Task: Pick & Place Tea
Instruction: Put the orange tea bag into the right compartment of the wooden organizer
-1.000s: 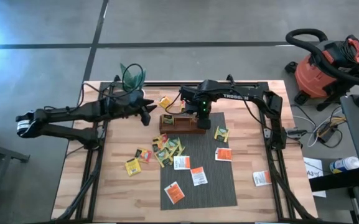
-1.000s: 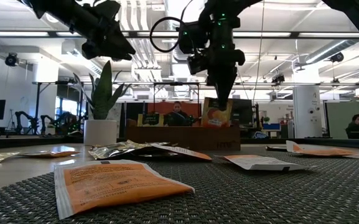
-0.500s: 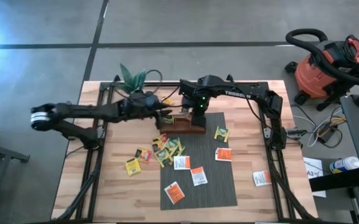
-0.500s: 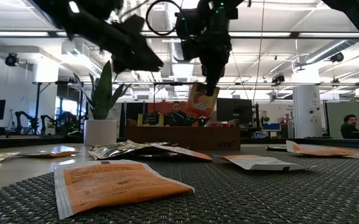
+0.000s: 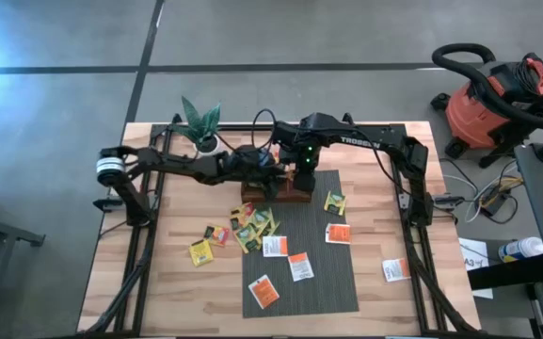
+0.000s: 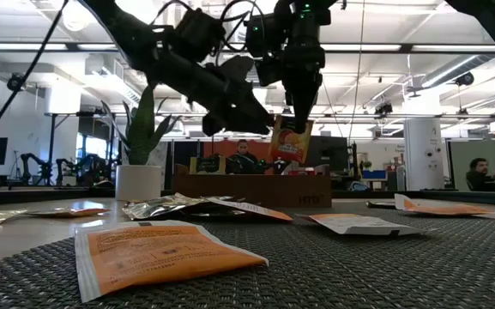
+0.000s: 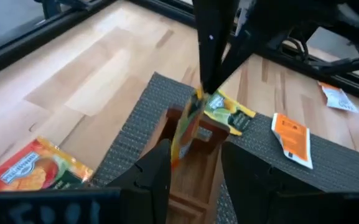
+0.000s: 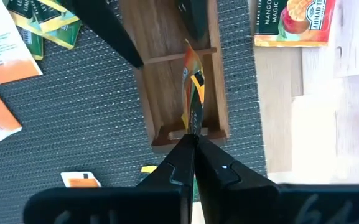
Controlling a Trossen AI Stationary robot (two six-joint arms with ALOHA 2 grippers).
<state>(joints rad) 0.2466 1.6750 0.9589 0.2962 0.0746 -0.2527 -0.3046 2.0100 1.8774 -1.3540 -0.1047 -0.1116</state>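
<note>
Hanging edge-down from the right gripper's (image 8: 190,142) clamped fingers, the orange tea sachet (image 8: 192,93) sits over the wooden tray (image 8: 167,81), directly ahead of the left gripper's (image 7: 190,163) parted fingers

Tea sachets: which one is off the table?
The orange sachet pinched in the right gripper, hanging over the tray; one other stands in the tray, the rest lie flat.
</note>
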